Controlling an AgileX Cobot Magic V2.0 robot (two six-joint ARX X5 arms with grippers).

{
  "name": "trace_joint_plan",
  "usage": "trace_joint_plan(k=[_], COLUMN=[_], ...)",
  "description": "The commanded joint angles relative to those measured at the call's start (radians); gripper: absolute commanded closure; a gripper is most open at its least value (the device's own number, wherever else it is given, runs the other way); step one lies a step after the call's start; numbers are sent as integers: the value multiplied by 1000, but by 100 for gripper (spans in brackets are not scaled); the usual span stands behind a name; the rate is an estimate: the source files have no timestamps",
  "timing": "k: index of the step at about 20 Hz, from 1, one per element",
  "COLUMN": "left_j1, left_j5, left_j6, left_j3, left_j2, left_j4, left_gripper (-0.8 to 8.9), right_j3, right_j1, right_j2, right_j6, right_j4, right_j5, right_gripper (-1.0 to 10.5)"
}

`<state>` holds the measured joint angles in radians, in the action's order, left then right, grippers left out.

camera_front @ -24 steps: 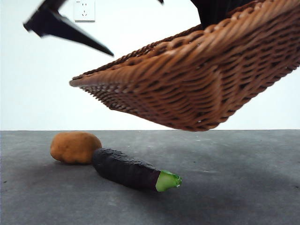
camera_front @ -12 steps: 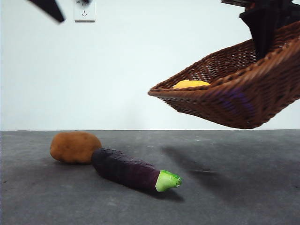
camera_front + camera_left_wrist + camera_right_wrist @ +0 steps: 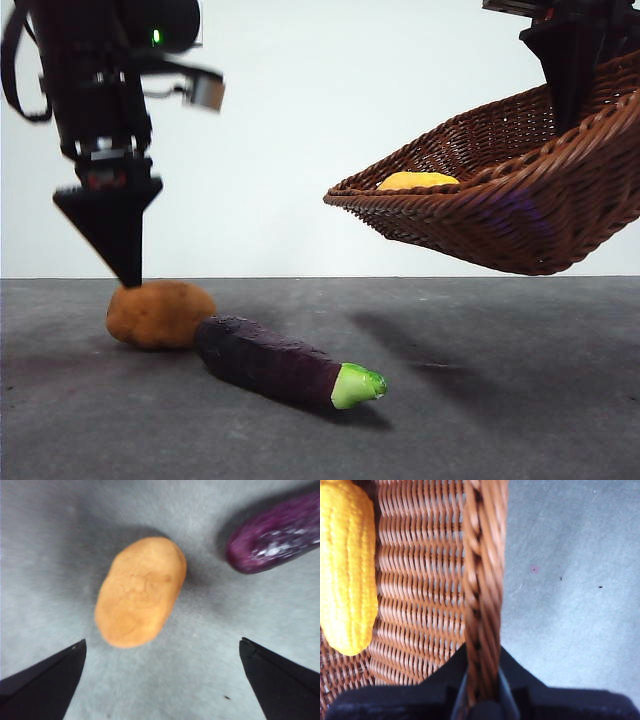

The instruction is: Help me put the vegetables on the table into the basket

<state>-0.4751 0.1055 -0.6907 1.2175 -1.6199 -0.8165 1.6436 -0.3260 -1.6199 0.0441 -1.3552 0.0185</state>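
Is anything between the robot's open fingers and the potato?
No. The left gripper hangs open right above the potato with only bare table around it. The eggplant lies off to one side.

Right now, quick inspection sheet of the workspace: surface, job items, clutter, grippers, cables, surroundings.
Surface: dark grey table, scuffed.
Job's things: potato and eggplant on the table, not touching; corn in the basket, which is held tilted in the air.
Clutter: nothing seen.
Grippers: left gripper open above the potato; right gripper shut on the basket rim.
Cables: black cable on the left arm.
Surroundings: plain white wall.
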Motion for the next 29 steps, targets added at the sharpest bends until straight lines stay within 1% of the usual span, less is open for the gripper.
trace_joint_plan(k=[1,3,5,8,10,13,16,17,18,19,20,23,24,25,26,29], left_j1=[19,31,38,43,43,43,43,43,43,43,43,43,47,54,61,86], left_j5=[-9,-20,-80,-89,-116,-121,-121,-121,-123,-132,-135,-132,-130,-132,-132,-137], left_j6=[-82,-115,-124,-122,-121,-121,-121,-121,-121,-122,-121,-117,-93,-45,28,329], left_j3=[-5,-5,-5,-5,-5,-5,-5,-5,-5,-5,-5,-1,8,25,58,227], left_j2=[-37,-53,-67,-92,-105,-131,-137,-137,-137,-137,-137,-134,-129,-126,-125,-125], left_j4=[36,59,66,100,105,117,129,129,130,129,130,122,109,102,89,-21], left_gripper=[239,239,239,239,239,239,273,420,606,762,830,823,823,823,822,822], right_j3=[-6,-6,-6,-6,-6,-6,-6,-6,-6,-6,-6,-6,-6,-6,-6,-6], right_j1=[1,1,1,1,1,0,0,0,0,0,0,0,0,0,0,0], right_j2=[8,8,8,8,8,8,8,8,8,8,8,8,8,8,8,8], right_j6=[-4,-4,-3,-3,-3,-3,-3,-3,-3,-3,-3,-3,-2,2,6,12], right_j4=[-7,-6,-2,-3,-3,-6,-5,-3,-2,-3,-3,2,8,12,17,24], right_j5=[8,8,13,19,19,19,19,19,19,19,19,19,19,19,19,19], right_gripper=[954,954,954,954,954,954,954,954,954,954,954,954,954,954,954,954])
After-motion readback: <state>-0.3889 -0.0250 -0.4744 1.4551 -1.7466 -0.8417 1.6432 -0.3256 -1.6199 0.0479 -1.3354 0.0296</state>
